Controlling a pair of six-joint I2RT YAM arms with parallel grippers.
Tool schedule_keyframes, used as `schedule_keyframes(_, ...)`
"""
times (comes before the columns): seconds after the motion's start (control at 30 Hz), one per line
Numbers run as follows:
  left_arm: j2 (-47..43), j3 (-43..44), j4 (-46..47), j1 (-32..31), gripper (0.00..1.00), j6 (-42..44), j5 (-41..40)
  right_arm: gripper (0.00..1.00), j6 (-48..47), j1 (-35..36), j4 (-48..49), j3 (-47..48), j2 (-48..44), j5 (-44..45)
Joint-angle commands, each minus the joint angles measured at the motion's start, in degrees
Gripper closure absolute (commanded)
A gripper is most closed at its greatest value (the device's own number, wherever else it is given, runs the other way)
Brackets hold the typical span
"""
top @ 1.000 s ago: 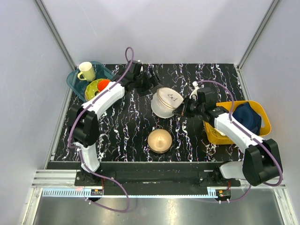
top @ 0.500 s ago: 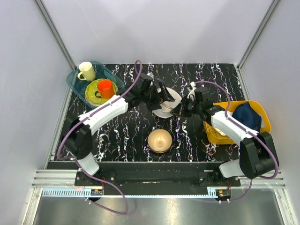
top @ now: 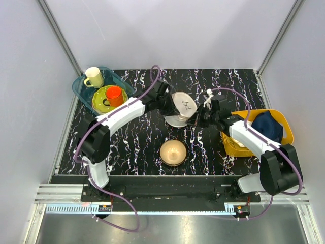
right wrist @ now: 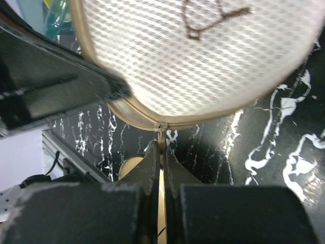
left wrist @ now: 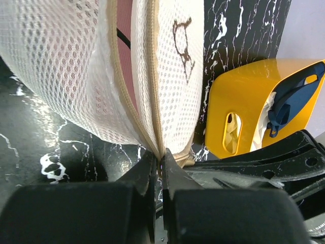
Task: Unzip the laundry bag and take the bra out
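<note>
Both claws clenched — left claw (left wrist: 159, 168) pinching the bag (top: 182, 108) at its zip seam, right claw (right wrist: 162, 155) on the zip pull (right wrist: 161, 129). We see the bag mid-surface (top: 142, 142) — pink bra (left wrist: 126, 20) showing in the gap.

The top external camera sits high above and behind the arm bases and looks steeply down, from afar, over the whole black, white-veined marbled table (top: 137, 137). The left wrist camera looks along the left gripper (left wrist: 161, 170), very close to the zip seam of the cream-white mesh laundry bag (left wrist: 170, 76), with the yellow plastic basket (left wrist: 244, 101) beyond on the right. The right wrist camera faces roughly the opposite way along the right gripper (right wrist: 161, 152), close under the same bag's round lid, whose small dark bra drawing (right wrist: 216, 19) shows in all three views.
</note>
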Motion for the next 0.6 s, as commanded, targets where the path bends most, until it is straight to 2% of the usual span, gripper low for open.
schedule_keyframes(0.0,-6.6,2.4,-1.3,4.2,1.00,5.3,-1.7,1.00,-6.0,-1.1,-4.2,-1.3,-5.5,7.0)
schedule_keyframes(0.13,-5.9,4.2,-2.1,7.9,1.00,7.3,0.1,1.00,-6.6,-1.4,-5.8,-2.4,-7.5,7.9)
schedule_keyframes(0.23,-1.2,9.0,-3.2,9.2,1.00,8.2,1.9,1.00,-4.0,0.1,-5.5,-1.2,-10.0,6.5)
schedule_keyframes(0.4,9.4,24.0,-7.8,9.0,1.00,8.8,3.6,1.00,-2.6,2.3,-5.1,1.0,-10.0,5.7)
schedule_keyframes(0.43,10.4,25.1,-8.6,8.9,0.93,9.1,4.2,1.00,-2.4,2.3,-4.9,0.9,-9.8,5.6)
schedule_keyframes(0.47,10.4,25.6,-9.0,8.5,0.79,9.5,4.2,1.00,-2.4,2.3,-4.7,0.9,-9.6,5.7)
schedule_keyframes(0.5,9.7,24.8,-9.1,8.3,0.42,10.0,3.9,1.00,-2.2,2.3,-4.6,0.7,-9.4,5.8)
schedule_keyframes(0.53,7.7,23.8,-9.4,8.2,0.28,10.6,3.1,1.00,-1.9,2.3,-4.2,0.7,-9.0,5.7)
schedule_keyframes(0.57,6.1,22.7,-9.4,8.0,0.21,10.6,2.8,1.00,-1.7,2.3,-3.8,0.7,-8.5,5.4)
